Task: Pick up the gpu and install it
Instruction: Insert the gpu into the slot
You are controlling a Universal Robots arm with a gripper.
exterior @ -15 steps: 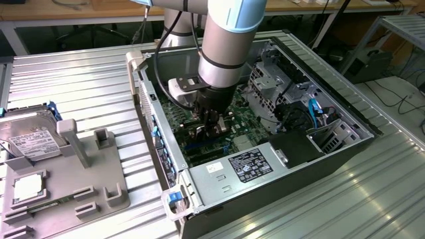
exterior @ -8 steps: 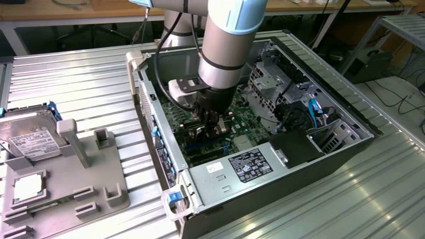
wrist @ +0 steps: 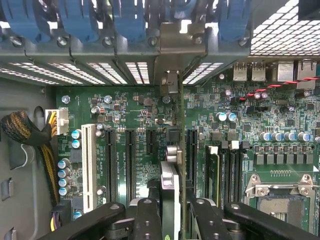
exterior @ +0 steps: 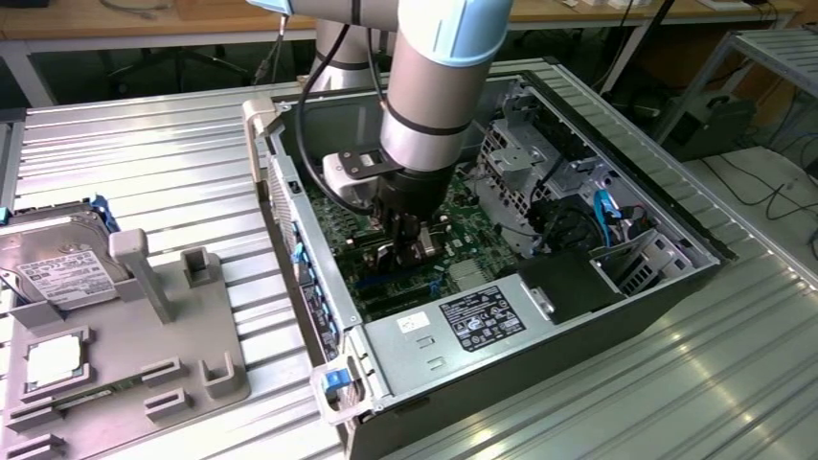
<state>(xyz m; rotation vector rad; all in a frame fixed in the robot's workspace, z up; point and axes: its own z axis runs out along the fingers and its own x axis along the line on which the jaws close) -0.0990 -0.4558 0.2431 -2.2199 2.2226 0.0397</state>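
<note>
Your gripper [wrist: 172, 212] is clamped on the gpu [wrist: 170, 192], held edge-on just above the green motherboard [wrist: 140, 110] inside the open computer case [exterior: 639, 182]. Black expansion slots [wrist: 130, 160] flank the card on both sides, with a white slot [wrist: 89, 167] further off. Beyond the card, blue slot clips [wrist: 80, 20] line the case's vented rear wall. Outside the case, a hard drive [exterior: 57, 268] and CPU chip [exterior: 57, 359] sit in a grey fixture [exterior: 192, 364].

A hard drive [exterior: 57, 264] and CPU chip [exterior: 54, 362] rest on a grey holder [exterior: 192, 364].
</note>
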